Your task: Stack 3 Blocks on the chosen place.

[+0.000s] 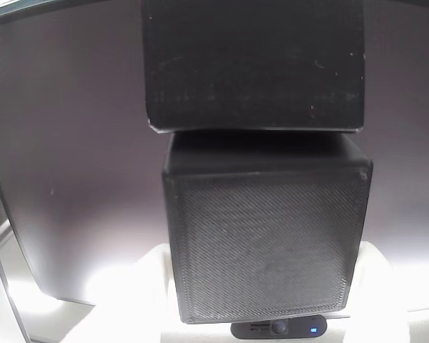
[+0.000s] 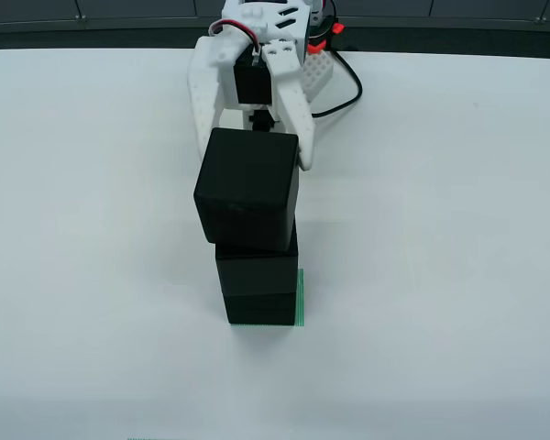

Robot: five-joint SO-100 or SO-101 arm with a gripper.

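On green patch [image 2: 300,298], black cubes [image 2: 255,243] stacked

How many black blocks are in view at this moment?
3, all in one stack in the view from above: bottom block on the green striped patch, middle block on it, top block twisted askew, held in the gripper.

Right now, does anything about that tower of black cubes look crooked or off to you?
Yes. In the view from above, the top block sits twisted and shifted left of the two blocks stacked beneath it on the green striped patch. The white gripper is right behind it. The fingers are gripping the block.
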